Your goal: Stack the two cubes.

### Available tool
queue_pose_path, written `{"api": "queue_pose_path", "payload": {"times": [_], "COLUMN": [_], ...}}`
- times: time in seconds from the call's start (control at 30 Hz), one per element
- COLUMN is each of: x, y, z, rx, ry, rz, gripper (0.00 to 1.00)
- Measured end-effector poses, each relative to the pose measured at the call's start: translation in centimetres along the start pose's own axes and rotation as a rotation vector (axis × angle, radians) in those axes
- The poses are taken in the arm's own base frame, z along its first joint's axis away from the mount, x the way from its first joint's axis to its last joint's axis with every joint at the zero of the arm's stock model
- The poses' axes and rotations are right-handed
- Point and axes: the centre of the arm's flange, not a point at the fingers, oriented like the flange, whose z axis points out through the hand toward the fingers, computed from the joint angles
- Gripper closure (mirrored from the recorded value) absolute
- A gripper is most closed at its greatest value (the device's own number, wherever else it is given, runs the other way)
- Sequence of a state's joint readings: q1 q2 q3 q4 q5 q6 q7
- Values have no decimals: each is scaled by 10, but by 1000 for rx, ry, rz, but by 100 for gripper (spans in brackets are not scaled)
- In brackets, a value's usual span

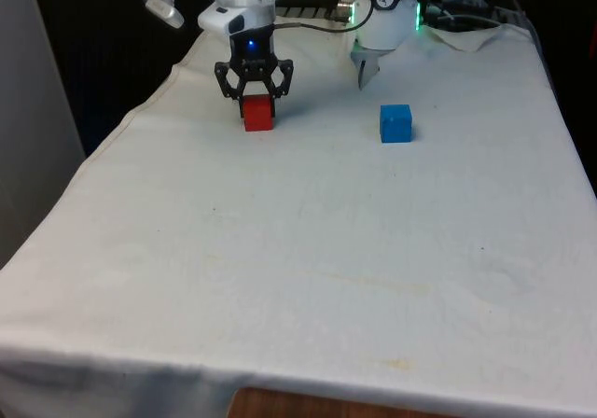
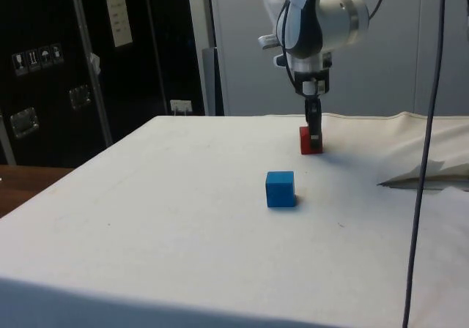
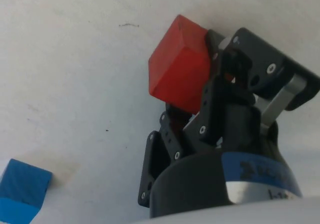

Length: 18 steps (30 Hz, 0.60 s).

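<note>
A red cube (image 1: 258,115) rests on the white cloth towards the far end of the table, on the front view's left. My gripper (image 1: 256,99) comes down on it from above, its black fingers pressed against two opposite sides, shut on the cube. From the side the red cube (image 2: 308,142) touches the cloth under the gripper (image 2: 314,133). In the wrist view the red cube (image 3: 177,66) sits between the fingers of the gripper (image 3: 191,78). A blue cube (image 1: 395,123) stands alone on the cloth to the front view's right of the red one, also seen as the blue cube (image 2: 280,189) and the blue cube (image 3: 22,190).
Bunched cloth and cables (image 1: 471,26) lie at the table's far right corner. A dark cable (image 2: 425,159) hangs down near the side camera. The table's edge (image 1: 121,124) falls away close to the red cube on the front view's left.
</note>
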State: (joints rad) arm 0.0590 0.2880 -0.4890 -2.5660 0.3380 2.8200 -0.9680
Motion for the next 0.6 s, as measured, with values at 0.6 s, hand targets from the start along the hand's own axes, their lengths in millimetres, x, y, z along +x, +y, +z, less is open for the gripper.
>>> {"api": "queue_pose_path", "payload": {"times": [0.6], "x": [7], "y": [1], "z": [-34], "rx": [42], "ry": [60], "rz": [8], "gripper": [99]}}
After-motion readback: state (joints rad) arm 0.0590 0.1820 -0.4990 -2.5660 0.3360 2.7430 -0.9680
